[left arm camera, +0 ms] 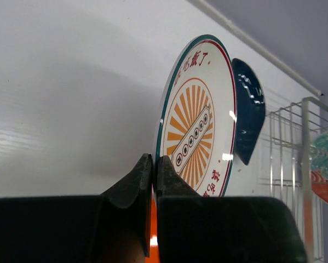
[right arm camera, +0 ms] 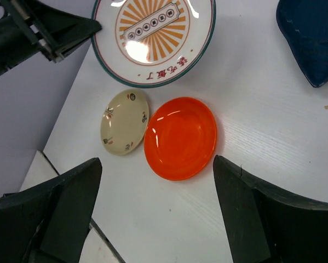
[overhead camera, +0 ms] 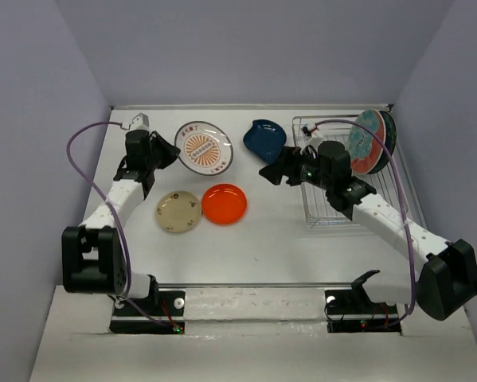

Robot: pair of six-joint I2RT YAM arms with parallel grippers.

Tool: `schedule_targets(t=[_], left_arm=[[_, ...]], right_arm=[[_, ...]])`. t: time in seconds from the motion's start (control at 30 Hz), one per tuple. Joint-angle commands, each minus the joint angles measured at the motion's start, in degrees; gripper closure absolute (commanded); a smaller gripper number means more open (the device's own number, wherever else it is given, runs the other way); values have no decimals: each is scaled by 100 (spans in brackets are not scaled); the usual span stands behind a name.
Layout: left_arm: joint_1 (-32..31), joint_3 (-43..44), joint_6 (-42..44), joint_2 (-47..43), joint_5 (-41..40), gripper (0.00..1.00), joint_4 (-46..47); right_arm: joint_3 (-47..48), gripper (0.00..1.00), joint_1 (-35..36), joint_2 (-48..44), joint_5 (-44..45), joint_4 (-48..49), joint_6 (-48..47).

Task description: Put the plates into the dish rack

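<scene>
1. Top external view gives you the count: two of six plates stand in the dish rack [overhead camera: 327,208] and four are outside it to its left. I judge the job about a third done.
2. Nearest you, well left of the dish rack's near end, the cream plate [overhead camera: 178,212] and the orange plate [overhead camera: 224,204] lie flat, side by side and almost touching. The cream one is small with tiny motifs; the orange one is glossy and plain.
3. Your right gripper [right arm camera: 157,163] hovers left of the dish rack, just in front of the dark blue plate, with its fingers spread wide and nothing between them.
4. Farther back, left of the dish rack's far end, is the sunburst plate [overhead camera: 205,147]: white, with orange rays, a teal rim and red characters. Your left gripper [left arm camera: 154,160] sits at the edge farthest from the dish rack, jaws pressed together on the rim in what looks like a pinch. The plate is lifted.
5. The dark blue plate [overhead camera: 264,138], irregular in outline, lies just beside the dish rack's far left corner.
6. At the dish rack's far end, the teal-and-red plate [overhead camera: 368,142] stands upright, and the dark teal plate [overhead camera: 390,134] is mostly hidden behind it.
</scene>
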Motion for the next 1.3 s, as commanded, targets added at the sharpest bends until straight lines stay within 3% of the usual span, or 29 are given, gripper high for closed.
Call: schedule_targets(t=[0.0, 0.2, 0.5, 0.6, 0.73, 0.87, 0.9, 0.93, 0.97, 1.0, 1.07, 1.1, 1.13, 1.23, 1.27], left_arm=[[-16, -418, 34, -1247, 288, 94, 246], [-16, -1200, 201, -2626, 1236, 94, 369], [-16, -2001, -88, -3192, 2906, 94, 1361], [-16, -2019, -168, -3156, 3372, 94, 1617], [-16, -2036, -256, -3156, 3601, 94, 1775], [-16, -2053, -309, -3156, 3724, 94, 1854], [-16, -2054, -317, -3165, 3742, 94, 1863], [-16, -2071, -326, -3182, 3725, 94, 1872], [-16, -2071, -335, -3191, 3716, 91, 1881], [-16, -2071, -335, -3209, 3699, 75, 1872], [-16, -2080, -344, -3226, 3690, 57, 1881], [-16, -2080, -353, -3253, 3672, 35, 1881], [-16, -2080, -353, -3270, 3672, 25, 1881], [-16, -2036, -292, -3367, 3497, 1, 1750], [-16, -2010, -230, -3402, 3435, 1, 1532]], right_arm=[[723, 11, 52, 404, -241, 231, -71], [1504, 9, 52, 1186, -338, 213, -475], [1874, 7, 52, 1872, -522, 108, -598], [1865, 7, 52, 2039, -943, 125, -633], [1813, 9, 52, 2259, -2295, 466, -546], [1681, 23, 52, 2374, -3027, 994, -177], [1663, 33, 52, 2348, -3036, 1056, -141], [1593, 65, 52, 2304, -2984, 1126, -89], [1567, 80, 52, 2182, -2888, 1188, -71], [1558, 93, 52, 2102, -2782, 1180, -79], [1531, 93, 52, 1883, -2536, 1180, -80], [1514, 93, 52, 1795, -2422, 1162, -106], [1505, 93, 0, 1698, -2273, 1127, -106], [1566, 93, -395, 1242, -1125, 628, -386], [1610, 93, -527, 1136, -833, 278, -465]])
